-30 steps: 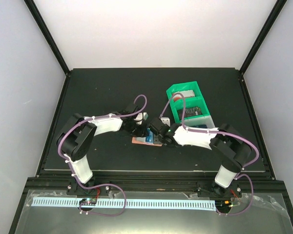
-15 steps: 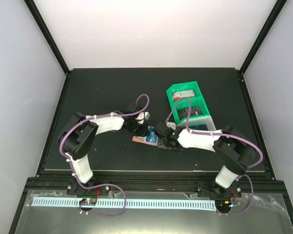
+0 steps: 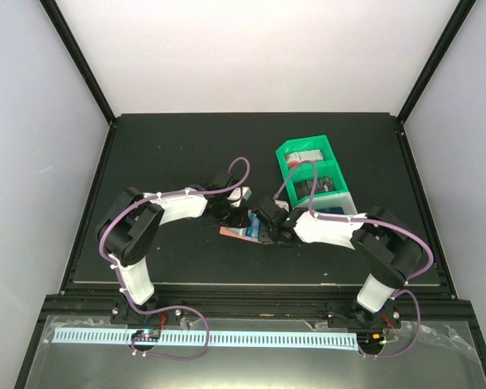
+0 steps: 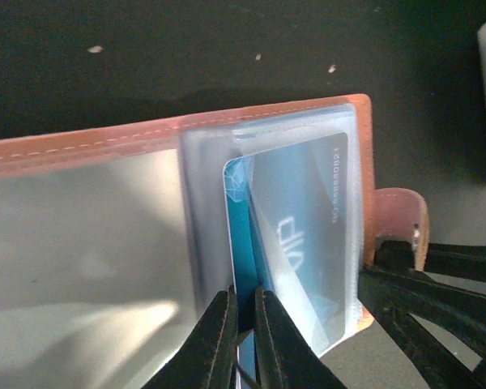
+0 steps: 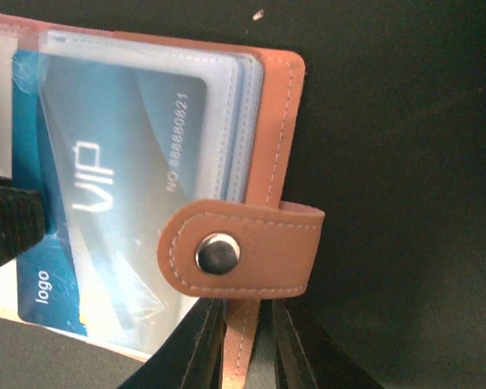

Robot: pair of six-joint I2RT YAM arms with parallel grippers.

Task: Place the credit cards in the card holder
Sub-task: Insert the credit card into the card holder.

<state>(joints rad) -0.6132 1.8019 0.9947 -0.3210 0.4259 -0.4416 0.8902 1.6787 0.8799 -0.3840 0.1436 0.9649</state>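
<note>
Sliding the blue card (image 4: 296, 227) squarely into the clear sleeve (image 4: 202, 186) is advised; its edge is pinched by the left gripper (image 4: 243, 298), while the card holder (image 5: 271, 121), mid-table, is clamped steady by the right gripper (image 5: 245, 318).

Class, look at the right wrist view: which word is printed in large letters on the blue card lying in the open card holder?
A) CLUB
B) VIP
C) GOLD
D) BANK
B: the blue card, seen through the clear sleeve of the card holder, reads VIP in large pale letters just left of the snap tab.
</note>
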